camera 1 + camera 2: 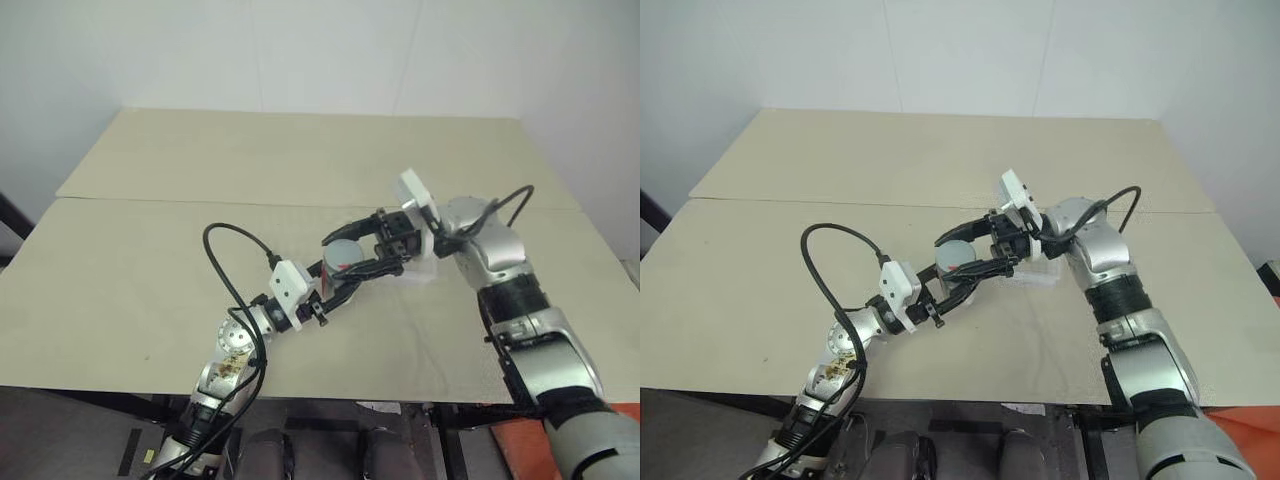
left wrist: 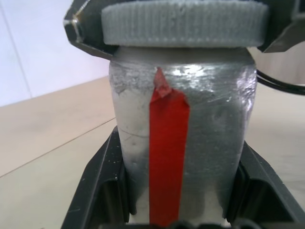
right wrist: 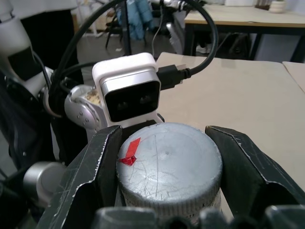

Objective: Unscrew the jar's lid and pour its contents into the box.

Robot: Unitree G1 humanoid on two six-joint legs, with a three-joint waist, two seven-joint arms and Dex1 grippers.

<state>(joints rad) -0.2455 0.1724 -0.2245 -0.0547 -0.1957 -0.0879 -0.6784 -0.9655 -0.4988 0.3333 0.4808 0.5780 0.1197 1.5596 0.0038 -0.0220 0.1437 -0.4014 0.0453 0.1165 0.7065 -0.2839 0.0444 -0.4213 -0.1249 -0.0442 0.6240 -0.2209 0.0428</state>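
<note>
The silvery-grey jar (image 2: 209,143), with a red strip down its side, is held upright above the table. My left gripper (image 1: 334,286) is shut on its body from below, a black finger on either side. The ribbed grey lid (image 3: 169,164) with a small red patch sits on top of the jar. My right gripper (image 3: 167,136) comes in from the right, and its two fingers (image 3: 97,167) clamp the lid's rim. The box (image 1: 422,272), a clear shallow tray, lies on the table just under and behind the right gripper, partly hidden by it.
The beige table (image 1: 150,260) stretches wide to the left and far side, with a seam running across it. A black cable (image 1: 235,270) loops up from my left arm. A white wall stands behind the table.
</note>
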